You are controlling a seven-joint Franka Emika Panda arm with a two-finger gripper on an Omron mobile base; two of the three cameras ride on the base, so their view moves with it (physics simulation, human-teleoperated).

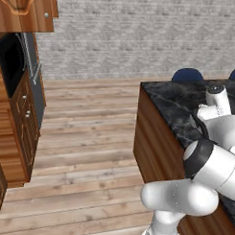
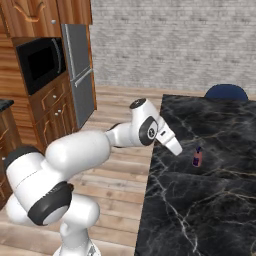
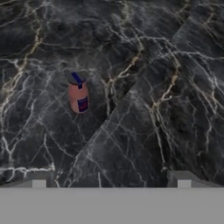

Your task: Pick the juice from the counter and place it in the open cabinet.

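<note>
my pincer [image 3: 111,179] hangs wide open above the black marble tabletop [image 2: 215,200], with nothing between its tips. the juice [image 2: 197,157] stands upright on the tabletop, near its left edge, apart from my pincer. in the hand view the juice [image 3: 79,95] sits left of centre, ahead of my left fingertip [image 3: 39,178]. a blue chair [image 2: 226,92] shows behind the tabletop.

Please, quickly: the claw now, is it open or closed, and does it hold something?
Claw: open, holding nothing; the juice stands apart on the counter.
</note>
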